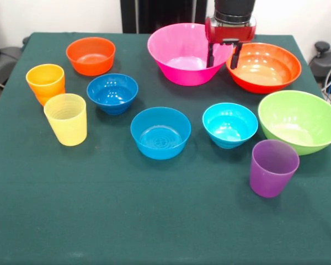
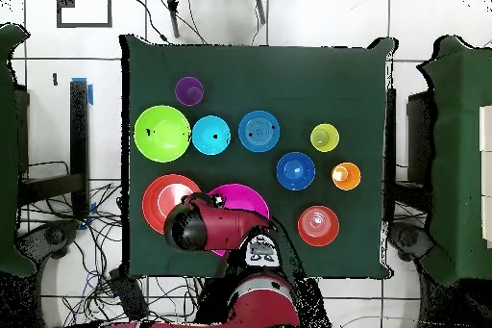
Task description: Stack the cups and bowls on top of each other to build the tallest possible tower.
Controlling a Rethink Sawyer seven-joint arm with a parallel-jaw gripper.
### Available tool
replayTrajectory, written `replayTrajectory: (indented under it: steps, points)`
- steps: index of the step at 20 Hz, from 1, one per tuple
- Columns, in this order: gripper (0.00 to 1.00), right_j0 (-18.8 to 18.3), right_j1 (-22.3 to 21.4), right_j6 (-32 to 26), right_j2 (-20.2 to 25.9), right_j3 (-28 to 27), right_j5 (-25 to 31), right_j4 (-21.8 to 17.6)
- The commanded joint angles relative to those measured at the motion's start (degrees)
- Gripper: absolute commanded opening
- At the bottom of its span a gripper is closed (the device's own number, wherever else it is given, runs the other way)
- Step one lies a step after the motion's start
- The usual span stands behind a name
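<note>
The robot's gripper (image 1: pixel 222 56), fingers parted and empty, hangs over the gap between the large pink bowl (image 1: pixel 179 55) and large orange-red bowl (image 1: pixel 267 66), the mid-blue small bowl (image 1: pixel 160 132) unstacked toward seven o'clock in the front view.

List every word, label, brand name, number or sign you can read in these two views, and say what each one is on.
None can be read. The cups, the bowls and the green tablecloth carry no print. In the overhead view a white patch with dark marks sits on the robot arm near its base, but it is too small and blurred to read. The gripper, hanging over the rim of the pink large bowl, shows no lettering.
</note>
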Motion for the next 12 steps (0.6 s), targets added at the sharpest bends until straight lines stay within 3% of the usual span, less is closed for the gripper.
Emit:
replayTrajectory:
  steps: [1, 12]
  points:
    - [1.00, -1.4, -0.8, 6.1, 1.3, 1.0, 0.6, -3.8]
    - [1.00, -0.9, -2.8, 6.9, 1.4, 1.8, 3.7, -2.5]
